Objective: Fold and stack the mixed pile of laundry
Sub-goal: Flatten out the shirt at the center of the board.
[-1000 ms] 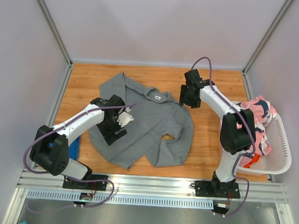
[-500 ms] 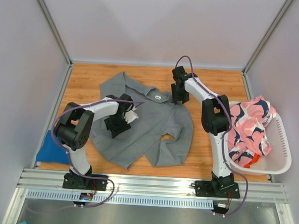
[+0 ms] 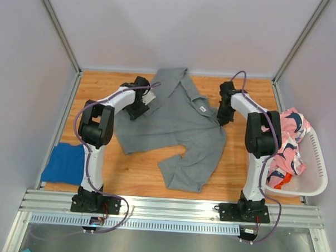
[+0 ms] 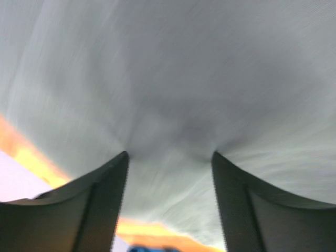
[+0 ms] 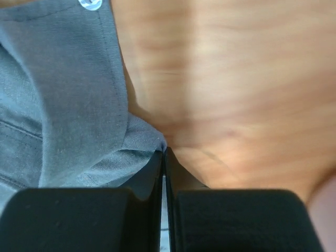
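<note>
Grey shirt (image 3: 173, 123): lies open across the middle of the tabletop (image 3: 238, 174), with the collar toward the far wall and a white neck label (image 3: 204, 108) showing.
Left fingers (image 4: 105, 199): spread apart at the shirt's left side. Both tips press into the grey cloth, which puckers around them.
Right fingers (image 5: 152, 176): clenched together on the shirt's right edge, with a fold of the hem drawn up to their tips.
Blue garment (image 3: 66, 163): flat at the tabletop's near left edge, well apart from the shirt.
Basket (image 3: 322, 177): white and slotted, at the right of the tabletop.
Pink patterned garment (image 3: 287, 139): heaped in the basket.
Orange garment (image 3: 287, 178): a small patch visible beneath the pink one.
</note>
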{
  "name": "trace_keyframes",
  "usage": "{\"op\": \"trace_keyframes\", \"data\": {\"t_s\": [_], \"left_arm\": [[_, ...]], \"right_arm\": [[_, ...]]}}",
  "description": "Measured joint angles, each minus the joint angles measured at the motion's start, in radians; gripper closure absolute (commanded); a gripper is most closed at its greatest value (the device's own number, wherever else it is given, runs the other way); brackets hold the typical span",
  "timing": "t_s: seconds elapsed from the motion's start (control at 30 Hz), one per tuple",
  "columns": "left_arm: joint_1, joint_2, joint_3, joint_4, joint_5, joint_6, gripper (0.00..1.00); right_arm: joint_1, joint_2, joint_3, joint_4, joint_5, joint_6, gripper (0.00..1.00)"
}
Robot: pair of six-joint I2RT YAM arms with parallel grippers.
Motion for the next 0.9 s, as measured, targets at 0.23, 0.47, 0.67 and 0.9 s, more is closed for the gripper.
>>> {"op": "trace_keyframes", "data": {"t_s": [0.23,0.47,0.67,0.9], "left_arm": [[0.008,-0.011,0.133,0.053,0.071,0.039,0.16],[0.002,-0.444,-0.161,0.014,0.267,0.155,0.19],[-0.04,-0.662,-0.516,0.005,0.272,0.166,0.13],[-0.085,-0.585,-0.623,0.084,0.232,0.033,0.13]], "right_arm": [[-0.089,-0.111,-0.117,0.027,-0.052,0.066,0.62],[-0.051,-0.175,-0.119,0.013,-0.073,0.09,0.43],[-0.033,-0.389,-0.224,-0.036,0.013,0.148,0.42],[0.025,-0.678,-0.542,-0.054,0.037,0.248,0.44]]}}
